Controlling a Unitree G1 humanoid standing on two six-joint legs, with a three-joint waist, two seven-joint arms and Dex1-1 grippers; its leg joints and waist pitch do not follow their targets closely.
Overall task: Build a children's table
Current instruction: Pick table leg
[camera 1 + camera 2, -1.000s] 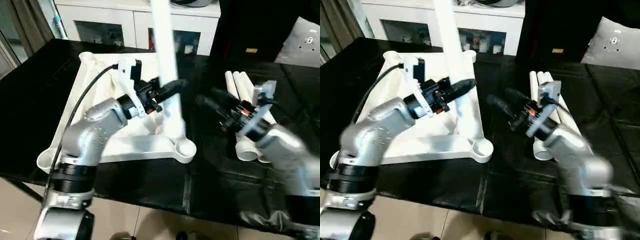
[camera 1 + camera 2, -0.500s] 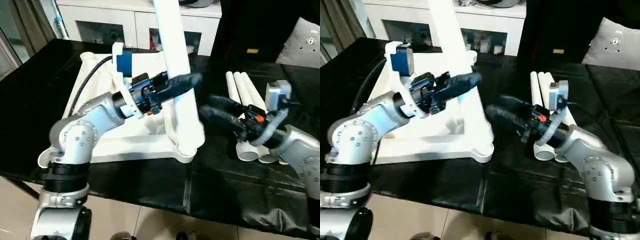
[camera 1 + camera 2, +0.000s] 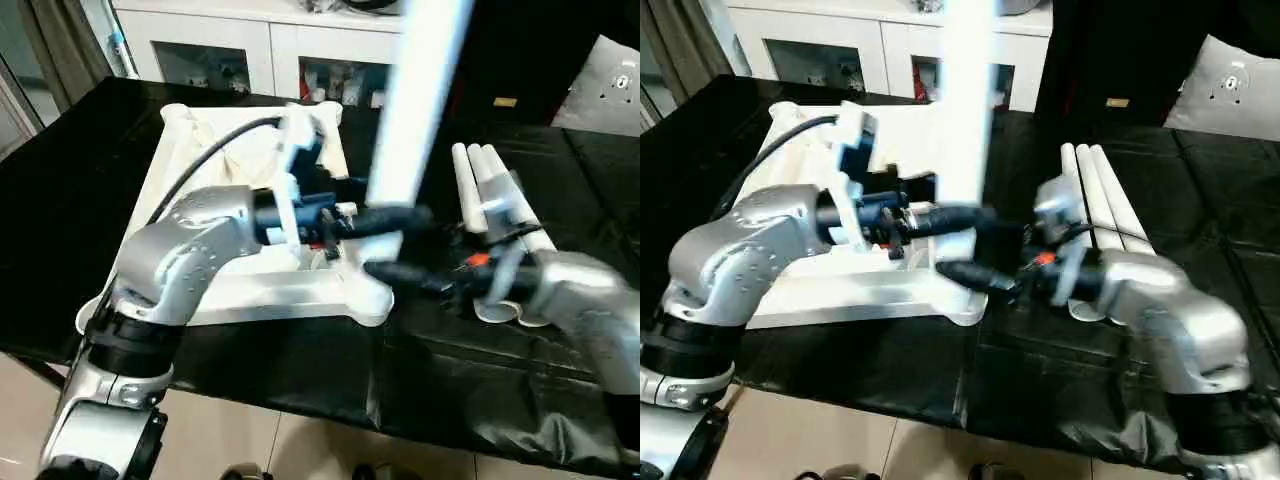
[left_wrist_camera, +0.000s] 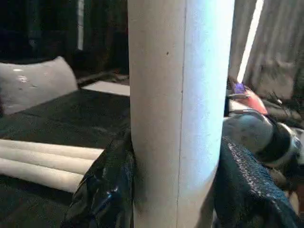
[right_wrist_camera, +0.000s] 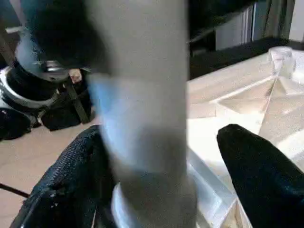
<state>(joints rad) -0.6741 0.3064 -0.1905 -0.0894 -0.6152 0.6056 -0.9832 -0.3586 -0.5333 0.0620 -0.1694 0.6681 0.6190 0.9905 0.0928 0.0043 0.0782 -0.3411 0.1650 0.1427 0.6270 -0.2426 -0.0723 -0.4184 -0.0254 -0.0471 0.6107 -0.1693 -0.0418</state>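
Left wrist view: left tool [image 4: 178, 190] pinching an upright white leg [image 4: 180, 95] over the near right corner socket of the upturned tabletop [image 3: 215, 170], toward the black surface's [image 3: 70, 160] left side. Right tool [image 5: 156, 185] spread around the leg's base. Three spare legs [image 3: 490, 180] lying right.

The 2 head views look forward and down from above the silver forearms onto the black-covered desk [image 3: 60, 200], set slightly apart and sharing the same scene. Each wrist view sits very near the upright white leg [image 4: 180, 118], looking along its own arm's jaws. Both wrist views and both head views share that leg.
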